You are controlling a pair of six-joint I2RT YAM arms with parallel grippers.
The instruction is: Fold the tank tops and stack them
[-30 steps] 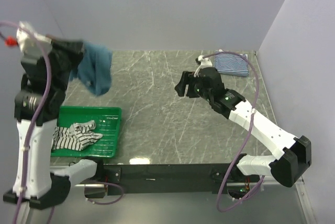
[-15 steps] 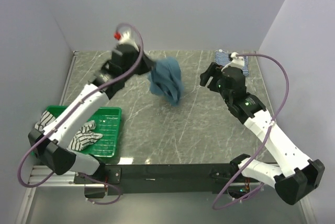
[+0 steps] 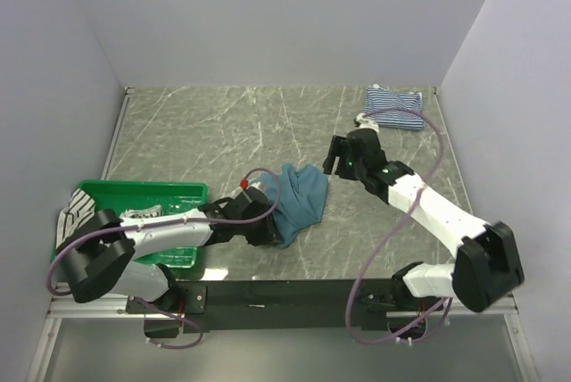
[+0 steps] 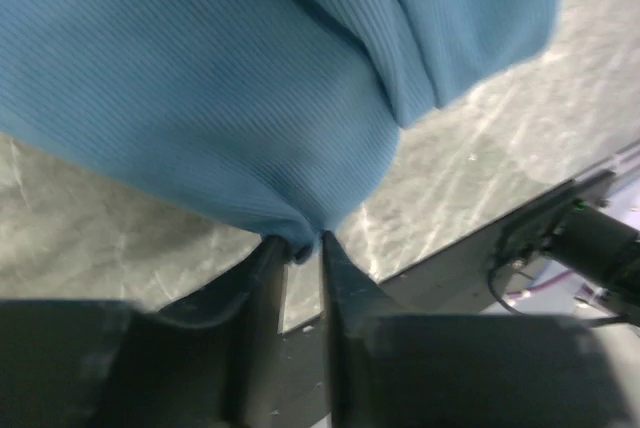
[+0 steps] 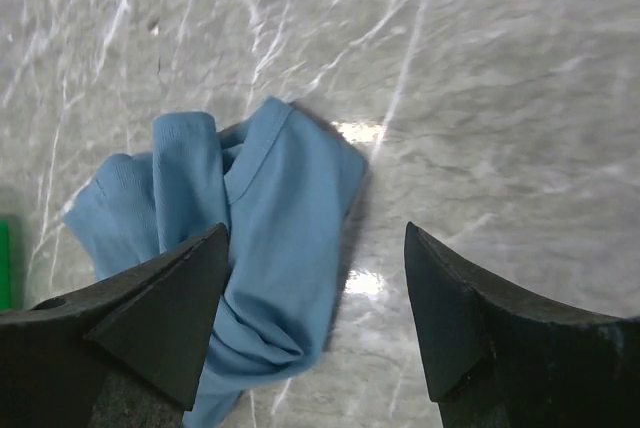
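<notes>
Marble table (image 3: 196,132), left arm (image 3: 169,227) low, pinching teal top (image 3: 303,191)

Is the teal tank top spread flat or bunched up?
Bunched. The teal tank top lies crumpled in overlapping folds, one edge at the left gripper.

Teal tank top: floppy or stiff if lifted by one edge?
Probably floppy: the teal tank top lies crumpled in soft folds on the table. Likely light: the left gripper holds a bunch of it by a thin pinch. Its fine ribbed knit would probably drag rather than slide if pushed.
</notes>
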